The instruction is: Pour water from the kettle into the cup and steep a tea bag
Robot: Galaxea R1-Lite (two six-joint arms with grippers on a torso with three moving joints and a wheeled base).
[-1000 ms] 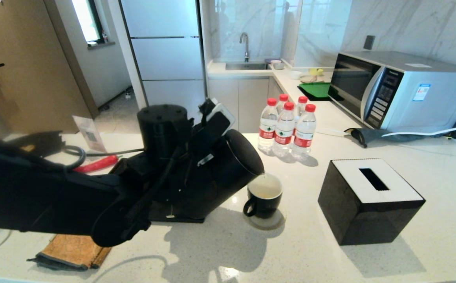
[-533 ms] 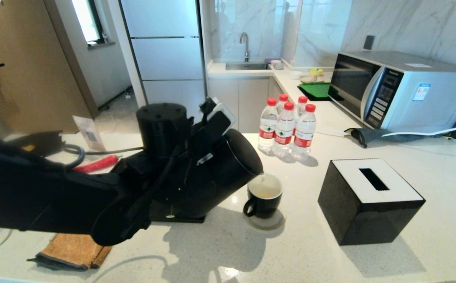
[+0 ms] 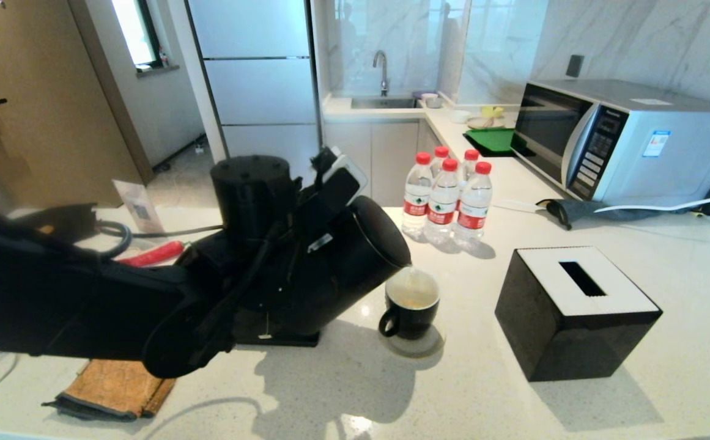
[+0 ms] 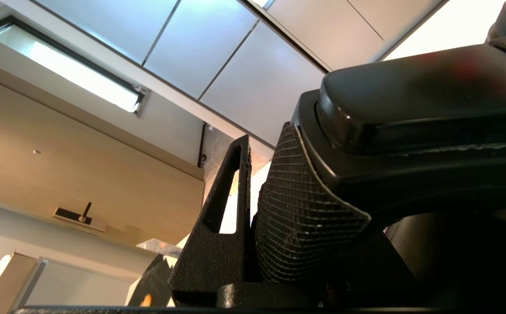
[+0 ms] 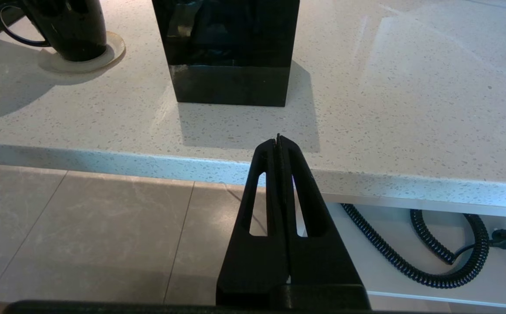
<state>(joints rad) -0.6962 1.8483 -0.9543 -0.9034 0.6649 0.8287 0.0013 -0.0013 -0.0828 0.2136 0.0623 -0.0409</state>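
The black kettle (image 3: 342, 269) hangs tilted over the counter, its spout just above the cup (image 3: 411, 315). My left gripper (image 4: 265, 136) is shut on the kettle's handle (image 4: 414, 96), one ribbed finger pad (image 4: 296, 213) bent against it. A thin stream of water (image 3: 413, 280) falls into the cup, whose white inside holds pale yellowish liquid. The cup (image 5: 67, 30) stands on a round coaster (image 3: 419, 345). My right gripper (image 5: 277, 139) is shut on nothing, low in front of the counter edge. The tea bag is out of view.
The kettle's base (image 3: 275, 336) sits under the tilted kettle. A black tissue box (image 3: 575, 311) stands right of the cup. Red-capped bottles (image 3: 446, 195) and a microwave (image 3: 624, 140) are behind. A red object (image 3: 147, 255) and a brown mat (image 3: 116, 388) lie at the left.
The left arm has held the kettle steady, tipped toward the cup. The liquid in the cup stands higher. The right arm has not moved.
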